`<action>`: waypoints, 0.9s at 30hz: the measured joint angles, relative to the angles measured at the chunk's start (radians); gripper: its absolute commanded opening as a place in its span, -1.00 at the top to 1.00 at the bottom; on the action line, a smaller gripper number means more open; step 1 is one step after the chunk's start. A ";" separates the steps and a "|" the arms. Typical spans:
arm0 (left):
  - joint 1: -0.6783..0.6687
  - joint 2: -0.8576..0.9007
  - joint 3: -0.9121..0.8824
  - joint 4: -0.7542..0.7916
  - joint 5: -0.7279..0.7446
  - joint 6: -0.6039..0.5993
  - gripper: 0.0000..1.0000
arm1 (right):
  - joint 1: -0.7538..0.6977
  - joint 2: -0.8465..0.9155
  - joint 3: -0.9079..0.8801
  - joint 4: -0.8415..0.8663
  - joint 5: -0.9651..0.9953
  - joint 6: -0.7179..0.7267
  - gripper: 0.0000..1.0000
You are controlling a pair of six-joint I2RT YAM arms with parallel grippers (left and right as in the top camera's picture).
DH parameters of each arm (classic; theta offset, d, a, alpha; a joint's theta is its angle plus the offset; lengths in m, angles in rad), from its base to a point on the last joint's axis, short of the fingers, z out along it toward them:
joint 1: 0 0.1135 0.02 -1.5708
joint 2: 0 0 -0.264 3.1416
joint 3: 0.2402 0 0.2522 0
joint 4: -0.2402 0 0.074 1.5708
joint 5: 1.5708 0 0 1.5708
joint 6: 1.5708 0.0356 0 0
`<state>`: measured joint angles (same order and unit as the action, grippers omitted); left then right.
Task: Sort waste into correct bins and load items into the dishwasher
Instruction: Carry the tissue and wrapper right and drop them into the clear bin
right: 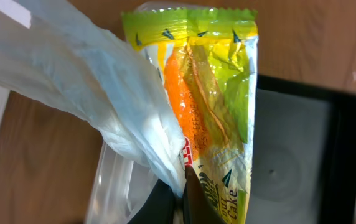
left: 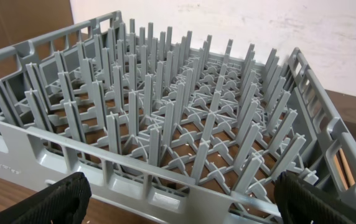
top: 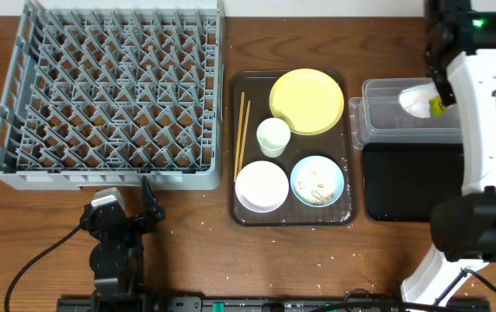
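Green-yellow foil of the snack wrapper (right: pixel 218 93) and the crumpled white paper napkin (right: pixel 84 81) are pinched together in the right hand (right: pixel 181 196), whose fingertips are pressed tight on their lower ends. Both pieces stick out beyond the fingertips. Directly beneath this hand sits the clear tub (top: pixel 378 121). The black tray (top: pixel 413 182) touches the tub on the side nearer the arm's base.

Off to the left of the right hand, the brown serving tray (top: pixel 258 100) carries:
- the yellow plate (top: pixel 307 101)
- the small white cup (top: pixel 273 136)
- the white bowl (top: pixel 261 185)
- the light blue bowl (top: pixel 317 159), with rice scraps (top: pixel 319 184) inside it
- the chopsticks (top: pixel 241 134), lying along the tray's far-left edge

The left hand (top: pixel 125 206) sits low over the bench (top: pixel 187 251). Its fingers (left: pixel 56 199) are spread wide with nothing between them. The grey dish rack (left: pixel 184 124) stands straight ahead of this hand, its near wall close by and its pegs bare.
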<state>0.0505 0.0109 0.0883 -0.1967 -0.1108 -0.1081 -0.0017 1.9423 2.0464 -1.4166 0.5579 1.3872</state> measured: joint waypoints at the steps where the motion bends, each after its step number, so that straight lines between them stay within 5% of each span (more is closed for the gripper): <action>1: 0.000 0.000 0.000 0.000 0.000 0.000 -0.89 | -0.014 0.000 -0.013 0.006 0.001 0.043 0.97; 12: 0.000 0.000 0.000 0.000 0.000 0.000 -0.89 | -0.087 0.000 -0.299 0.318 -0.021 0.298 0.95; 14: 0.000 0.000 0.000 0.000 0.000 0.000 -0.89 | -0.087 0.000 -0.339 0.370 -0.027 0.311 0.74; 19: 0.000 0.000 0.000 0.000 0.000 0.000 -0.89 | -0.087 0.000 -0.363 0.417 -0.031 0.293 -0.46; 23: 0.000 0.000 0.000 0.000 0.000 0.000 -0.89 | -0.087 0.000 -0.364 0.473 -0.031 0.167 -0.88; 27: 0.000 0.000 0.000 0.000 0.000 0.000 -0.89 | -0.087 0.000 -0.364 0.544 -0.035 -0.069 -0.91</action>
<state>0.0505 0.0109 0.0883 -0.1967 -0.1108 -0.1081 -0.0887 1.9419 1.6829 -0.8726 0.5228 1.3182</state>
